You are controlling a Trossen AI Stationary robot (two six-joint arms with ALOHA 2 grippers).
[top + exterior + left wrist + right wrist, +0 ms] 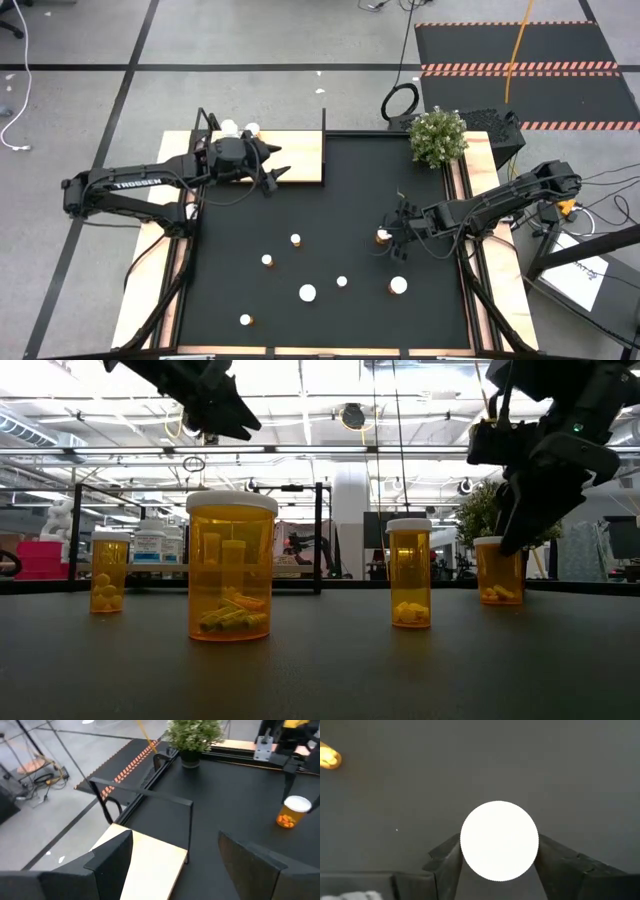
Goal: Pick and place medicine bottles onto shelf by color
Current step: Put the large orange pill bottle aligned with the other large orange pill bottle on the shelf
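An orange medicine bottle with a white cap stands on the black mat at the right, and my right gripper is closed around it. From the right wrist view its cap fills the gap between the fingers. My left gripper hangs open above the shelf, a light-wood board with black posts at the far left. Two white-capped bottles stand on the shelf's far left part. Several more orange bottles stand on their bases on the mat. My right gripper pinches the bottle at its white cap, one finger on each of two opposite sides. The fingers come from above, slanting down from the table's right. The bottle stands upright with its base on the mat.
A potted plant stands at the mat's far right corner. Loose bottles stand close to my right gripper on its near side. The shelf's thin black posts rise in front of my left gripper. Wooden strips edge the mat.
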